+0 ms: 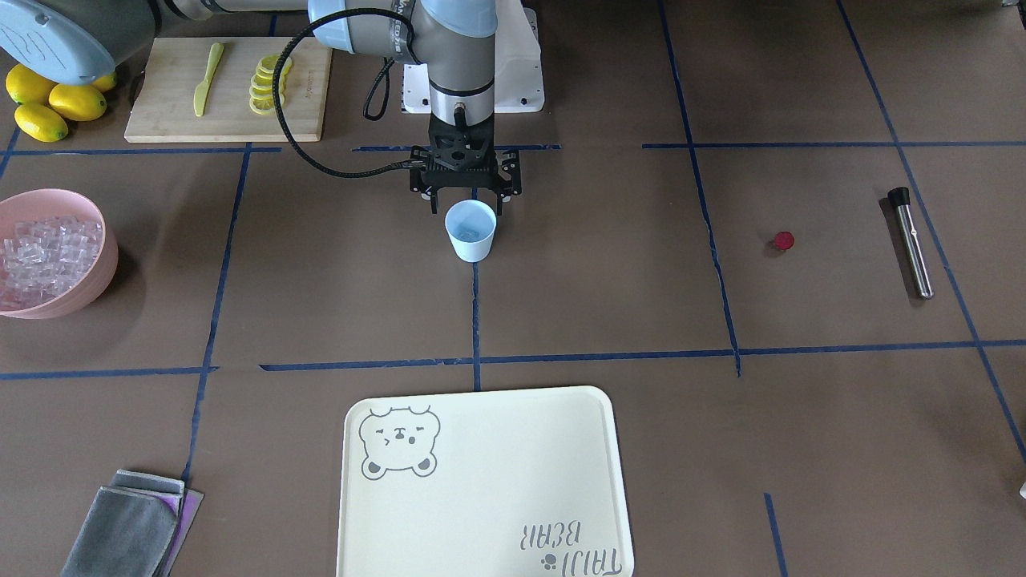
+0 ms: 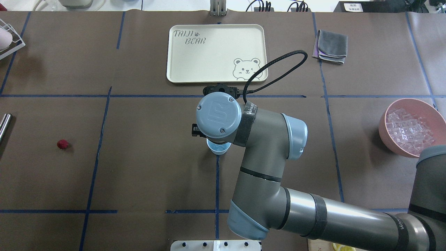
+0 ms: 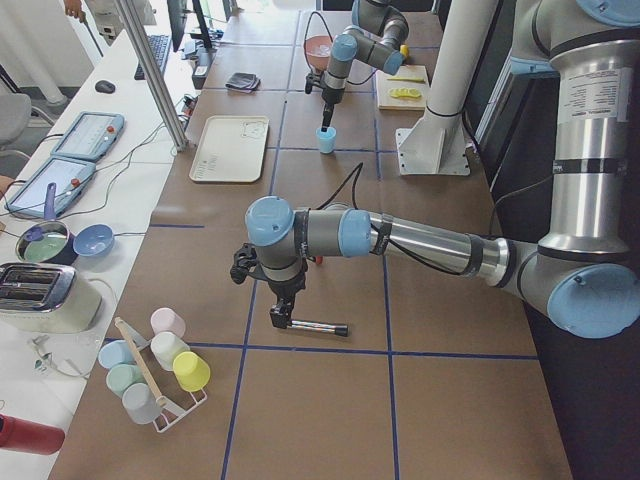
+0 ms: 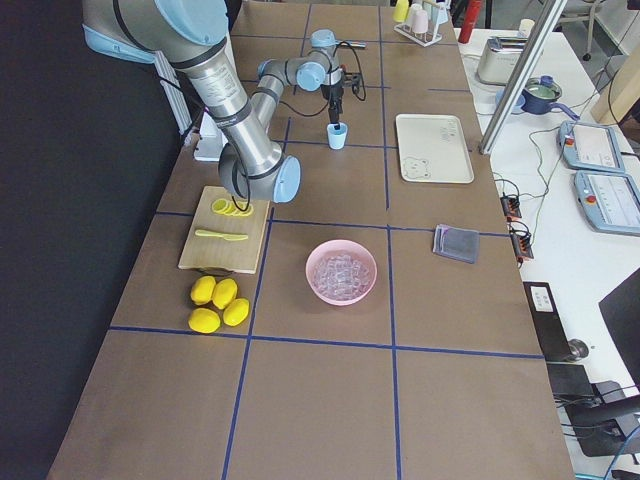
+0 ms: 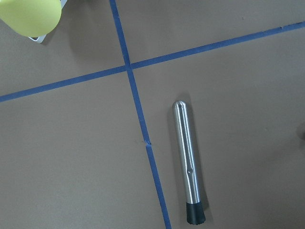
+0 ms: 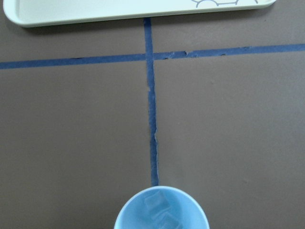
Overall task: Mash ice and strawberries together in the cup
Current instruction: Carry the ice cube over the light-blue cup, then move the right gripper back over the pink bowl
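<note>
**Waiting on the strawberry, cup only has ice in it**

Right gripper [image 1: 470,199] hangs just over the cup [image 1: 470,231], fingers apart and holding nothing. The cup stands upright on the table [image 1: 601,304] with a couple of ice [image 6: 159,210] cubes inside. The rest of the ice sits in the bowl [image 1: 103,240], well off to the side. The strawberry [image 1: 783,240] lies on the bare table, well apart from the cup and nearer the rod [image 1: 911,240]. Left gripper [image 3: 283,316] is down by one end of that rod, but only a side view shows it, so I can't tell if it's apart or closed.

My guesses at what could go sideways:
- The strawberry is small and round, so an off-centre pinch probably rolls it away or squashes it.
- The rod is smooth metal lying flat, so it could slip or swing in the grip.
- Nothing is holding the cup. It looks light, so mashing could tip it and dump the ice.
</note>
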Controlling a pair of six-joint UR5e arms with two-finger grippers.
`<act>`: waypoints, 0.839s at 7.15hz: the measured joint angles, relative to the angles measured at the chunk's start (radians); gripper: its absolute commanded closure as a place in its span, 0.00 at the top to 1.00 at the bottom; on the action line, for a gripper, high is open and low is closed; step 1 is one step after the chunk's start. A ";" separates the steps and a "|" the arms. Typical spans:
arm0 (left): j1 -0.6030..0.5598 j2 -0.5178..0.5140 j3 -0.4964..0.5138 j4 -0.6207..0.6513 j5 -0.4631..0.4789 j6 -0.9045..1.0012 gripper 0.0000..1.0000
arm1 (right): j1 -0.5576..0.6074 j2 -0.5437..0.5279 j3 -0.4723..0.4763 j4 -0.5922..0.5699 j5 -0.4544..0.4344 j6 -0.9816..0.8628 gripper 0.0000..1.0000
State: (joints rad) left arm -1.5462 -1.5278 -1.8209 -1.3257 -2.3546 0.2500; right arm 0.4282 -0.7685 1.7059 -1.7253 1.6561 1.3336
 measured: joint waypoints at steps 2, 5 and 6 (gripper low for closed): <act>0.000 0.000 0.000 -0.001 0.000 0.000 1.00 | 0.121 -0.130 0.107 0.003 0.090 -0.153 1.00; 0.000 0.000 0.000 -0.001 0.000 0.000 1.00 | 0.391 -0.458 0.303 0.009 0.296 -0.532 1.00; 0.000 0.000 0.000 -0.001 0.000 0.000 1.00 | 0.484 -0.548 0.330 0.012 0.364 -0.662 1.00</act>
State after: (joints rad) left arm -1.5462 -1.5278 -1.8208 -1.3269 -2.3546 0.2500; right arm 0.9119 -1.3169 2.0359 -1.7134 2.0200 0.6715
